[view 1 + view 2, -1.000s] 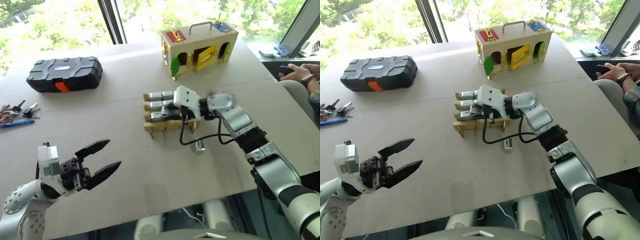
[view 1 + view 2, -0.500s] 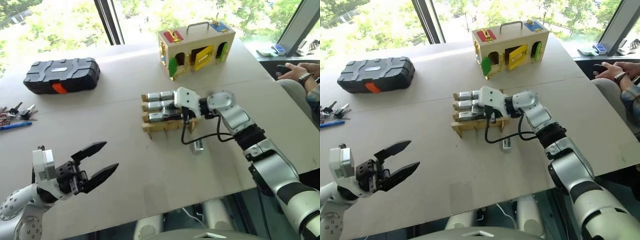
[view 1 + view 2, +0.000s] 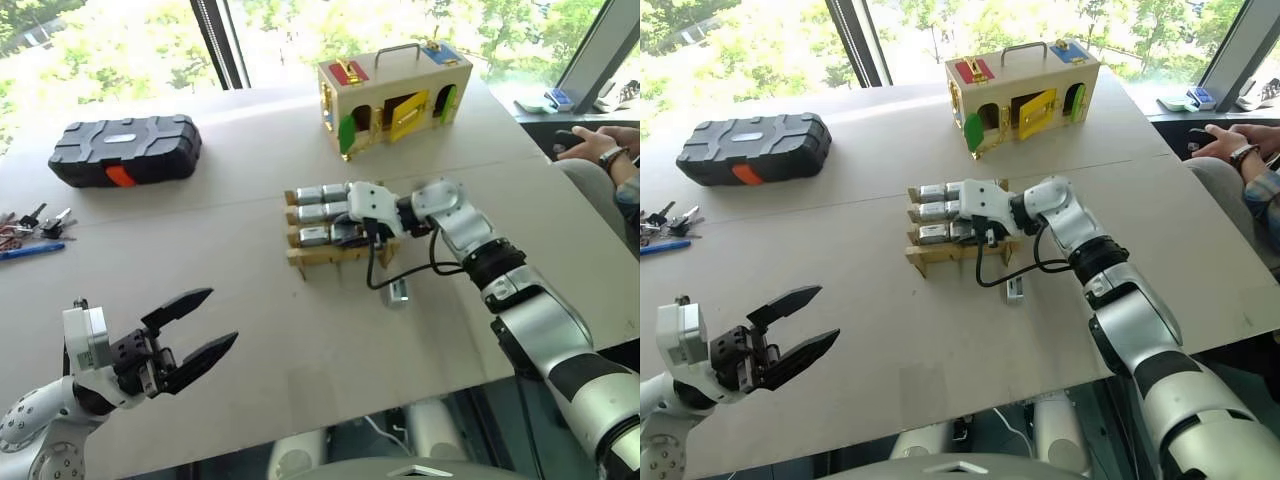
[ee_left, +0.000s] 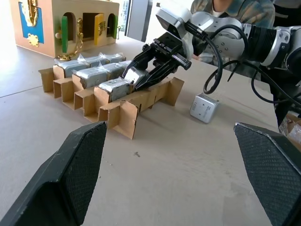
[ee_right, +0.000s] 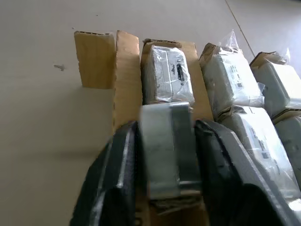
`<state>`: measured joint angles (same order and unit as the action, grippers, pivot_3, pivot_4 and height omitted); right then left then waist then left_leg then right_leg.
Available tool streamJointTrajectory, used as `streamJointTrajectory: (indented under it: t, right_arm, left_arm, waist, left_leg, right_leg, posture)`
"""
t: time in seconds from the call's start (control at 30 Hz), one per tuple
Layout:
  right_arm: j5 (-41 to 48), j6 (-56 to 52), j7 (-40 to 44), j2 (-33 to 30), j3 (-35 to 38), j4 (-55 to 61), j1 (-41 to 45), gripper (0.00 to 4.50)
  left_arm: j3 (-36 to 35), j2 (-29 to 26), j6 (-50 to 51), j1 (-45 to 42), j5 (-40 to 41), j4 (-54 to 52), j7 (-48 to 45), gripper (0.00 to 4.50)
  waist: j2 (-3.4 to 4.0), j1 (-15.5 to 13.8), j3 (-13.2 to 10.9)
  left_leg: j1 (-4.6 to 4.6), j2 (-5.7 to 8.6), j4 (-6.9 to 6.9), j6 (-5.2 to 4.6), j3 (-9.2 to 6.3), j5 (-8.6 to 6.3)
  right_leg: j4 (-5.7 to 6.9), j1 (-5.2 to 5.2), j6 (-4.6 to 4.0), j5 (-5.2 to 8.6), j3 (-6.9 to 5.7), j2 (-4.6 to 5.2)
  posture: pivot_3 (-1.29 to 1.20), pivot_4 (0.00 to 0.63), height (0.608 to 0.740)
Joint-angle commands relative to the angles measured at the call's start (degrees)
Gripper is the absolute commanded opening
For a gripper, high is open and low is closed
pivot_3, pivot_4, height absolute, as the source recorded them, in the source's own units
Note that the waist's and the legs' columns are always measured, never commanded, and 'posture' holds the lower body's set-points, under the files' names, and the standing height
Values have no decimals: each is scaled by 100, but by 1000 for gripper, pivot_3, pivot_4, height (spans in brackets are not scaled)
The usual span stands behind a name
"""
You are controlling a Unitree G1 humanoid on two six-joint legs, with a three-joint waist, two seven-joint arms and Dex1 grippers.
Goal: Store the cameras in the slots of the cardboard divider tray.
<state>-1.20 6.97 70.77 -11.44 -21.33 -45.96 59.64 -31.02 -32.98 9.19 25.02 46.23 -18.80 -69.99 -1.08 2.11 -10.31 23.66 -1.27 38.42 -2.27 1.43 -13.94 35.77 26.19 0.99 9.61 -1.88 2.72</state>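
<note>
Your right gripper (image 4: pixel 141 77) fingers sit around a camera (image 5: pixel 164 141) over the cardboard divider tray (image 3: pixel 335 252), grip unclear. Left gripper (image 3: pixel 195 330) fingers spread, far from tray. One loose camera (image 3: pixel 397 292) on table.

Beige table (image 3: pixel 250 330) with divider tray (image 3: pixel 335 250), loose camera (image 3: pixel 397 291), wooden box (image 3: pixel 395 95), black case (image 3: pixel 127 148), keys (image 3: pixel 35 220).

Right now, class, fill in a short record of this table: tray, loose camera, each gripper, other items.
tray: cardboard divider tray, wrapped cameras in several slots
loose camera: one on the table beside the tray
right gripper: at the tray, fingers either side of a camera in its slot
left gripper: open, apart from everything
other items: black case, wooden box, keys
</note>
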Motion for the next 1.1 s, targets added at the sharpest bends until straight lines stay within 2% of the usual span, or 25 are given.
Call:
streamJointTrajectory:
  t: [0.03, 0.17, 0.2, 0.23, 0.3, 0.37, 0.4, 0.47, 0.5, 0.53, 0.6, 0.67, 0.83, 0.93, 1.1]
  right_arm:
    - [140, 31, -62, -31, 268, 326, 79, 3723]
    - [785, -1101, 16, -328, 661, 2268, -319, 3723]
    - [1058, -1720, 46, -491, 747, 3016, -503, 3723]
    - [1303, -2350, -50, -675, 867, 3834, -744, 3955]
    - [1789, -3674, -566, -1020, 1240, 5541, -1383, 4476]
    - [1966, -4615, -1262, -1185, 1519, 6825, -1998, 4476]
    - [2008, -4894, -1494, -1229, 1565, 7171, -2153, 4476]
    - [988, -5246, -2468, -1587, 1364, 8111, -2693, 4476]
    - [697, -5879, -2897, -1795, 1277, 8607, -2891, 4476]
    - [848, -6981, -3090, -1814, 1373, 8966, -2930, 4476]
    - [1222, -9026, -3212, -1528, 1605, 9179, -2666, 4476]
    - [1571, -9850, -3296, -1305, 1774, 9031, -2582, 4476]
    - [2559, -9947, -4206, -796, 2271, 8367, -2835, 4476]
    - [3732, -9947, -5261, -559, 2476, 7817, -2873, 4476]
    - [6199, -9947, -7256, -967, 2573, 6900, -2645, 4476]
  left_arm:
    - [-124, 35, -109, 70, 101, -249, 27, 4500]
    - [-53, 41, -112, 52, 84, -268, 3, 4500]
    - [-21, 22, -115, 34, 69, -253, -43, 4500]
    - [14, -6, -118, 5, 48, -227, -93, 4500]
    - [87, -74, -76, -121, 32, -135, -152, 4500]
    - [157, -143, -50, -247, 0, -17, -231, 4500]
    - [175, -167, -53, -281, -11, 26, -265, 4500]
    - [271, -247, -54, -427, -63, 142, -343, 4500]
    - [324, -301, -22, -545, -72, 212, -376, 4500]
    - [382, -375, 22, -671, -79, 291, -443, 4500]
    - [455, -490, 86, -873, -87, 452, -532, 4500]
    - [534, -597, 141, -1063, -89, 588, -627, 4500]
    - [633, -764, 276, -1411, -79, 794, -761, 4500]
    - [674, -802, 310, -1409, -93, 838, -890, 4500]
    - [682, -785, 318, -1342, -70, 764, -982, 4500]
  waist:
    - [1, 1, -1]
    - [5, -34, -4]
    - [5, -34, -3]
    - [5, -45, -3]
    - [3, -171, -2]
    - [4, -186, -2]
    - [3, -193, -1]
    - [4, -174, -1]
    - [2, -170, 0]
    - [3, -167, 0]
    - [2, -128, 1]
    - [1, -112, 1]
    - [1, -132, 2]
    - [0, -126, 2]
    - [-2, -118, 3]
  left_leg:
    - [0, 0, 0, 0, 0, 0]
    - [4, 0, 0, 0, -2, 0]
    - [8, 0, 0, 0, -5, 0]
    - [6, 0, 0, 0, -3, 0]
    - [12, 1, 0, 0, -11, 0]
    - [11, 5, -3, 3, -10, -2]
    - [12, 7, -3, 2, -11, -2]
    - [10, 6, -1, 3, -7, -2]
    - [9, 6, 2, 15, -6, -9]
    - [8, 5, 3, 26, -7, -15]
    - [6, 3, 3, 29, -6, -16]
    - [-1, -8, 3, 28, 7, -16]
    - [26, -3, -9, 3, -1, -2]
    - [32, 1, -8, 2, 9, -1]
    - [26, 1, -6, 0, 26, -1]
  right_leg:
    - [0, 0, 0, 0, 0, 0]
    - [0, 2, 0, 0, -2, 3]
    - [-1, 4, 0, 0, -4, 4]
    - [-1, 4, 1, 0, -3, 3]
    - [-1, 5, 1, 1, -13, 8]
    - [-6, 4, -4, 4, -21, 20]
    - [-4, 4, -3, 5, -22, 24]
    - [-7, 4, -1, 7, -20, 39]
    - [-5, 5, -1, 7, -21, 42]
    - [-5, 5, -1, 7, -22, 43]
    - [-3, 6, -1, 7, -27, 47]
    - [4, 11, -6, 3, -39, 50]
    - [2, 36, -12, 5, -53, 31]
    - [0, 37, -11, 3, -44, 33]
    - [1, 36, -9, 2, -30, 36]
  posture:
    - [0, 150, 740]
    - [0, 150, 740]
    - [0, 150, 740]
    - [0, 150, 740]
    - [0, 150, 740]
    - [0, 150, 740]
    - [0, 150, 740]
    - [0, 150, 740]
    - [0, 150, 740]
    - [0, 150, 740]
    - [0, 150, 740]
    - [0, 150, 740]
    - [0, 150, 740]
    - [0, 150, 740]
    - [0, 150, 740]
